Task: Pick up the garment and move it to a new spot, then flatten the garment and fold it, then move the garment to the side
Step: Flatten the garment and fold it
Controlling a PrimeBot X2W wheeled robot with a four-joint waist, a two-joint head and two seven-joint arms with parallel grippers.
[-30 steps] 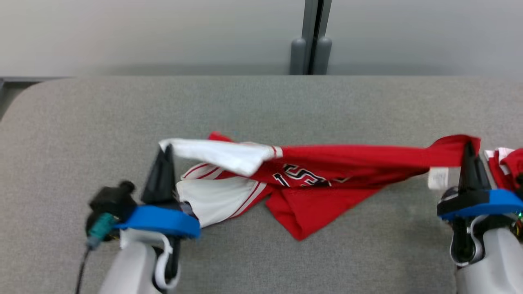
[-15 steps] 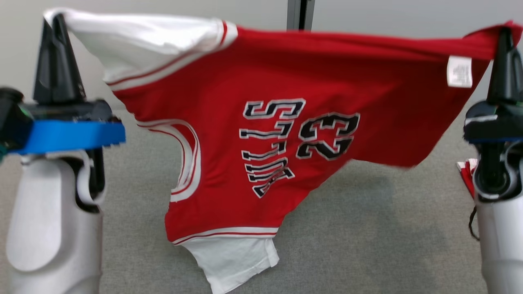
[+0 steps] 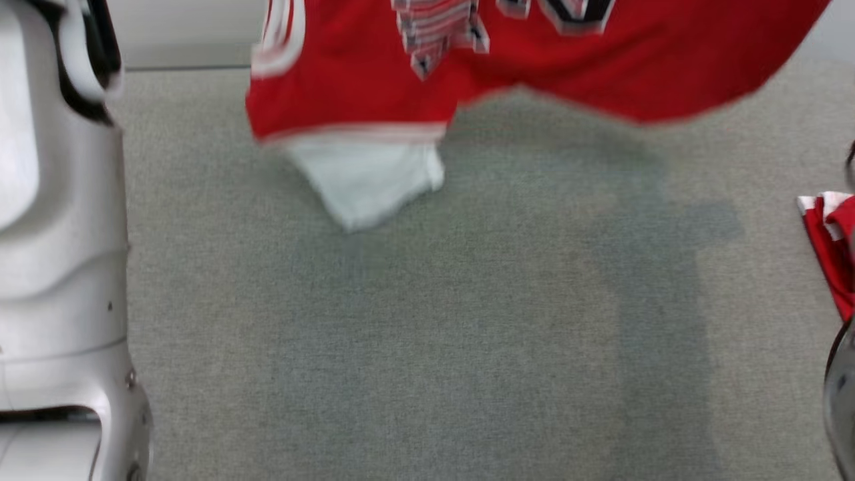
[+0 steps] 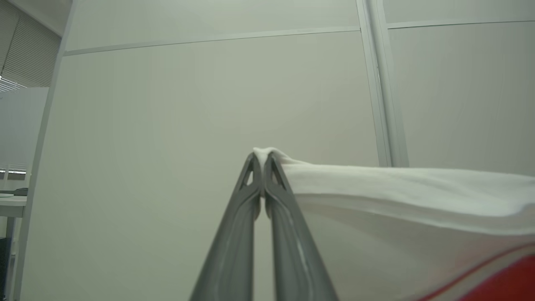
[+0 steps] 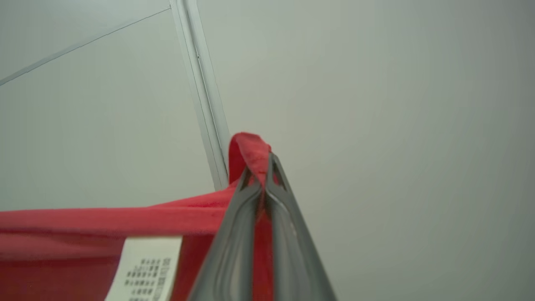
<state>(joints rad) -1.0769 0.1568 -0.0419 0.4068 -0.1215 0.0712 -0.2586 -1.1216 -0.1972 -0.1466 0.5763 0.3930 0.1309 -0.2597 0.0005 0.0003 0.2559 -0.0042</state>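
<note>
Red-and-white garment (image 3: 374, 93) hangs stretched between left hand (image 4: 262, 158) and right hand (image 5: 260, 170), both clamped on it.

The head view's top edge cuts off the jersey (image 3: 374, 87). Its hanging hem is motion-blurred, and the black lettering (image 3: 441, 27) is cropped and smeared beyond reading. The care label (image 5: 144, 267) runs off the right wrist view's bottom edge, its print too small to read. A red-and-white cloth (image 3: 831, 247) is clipped by the head view's right edge.
</note>
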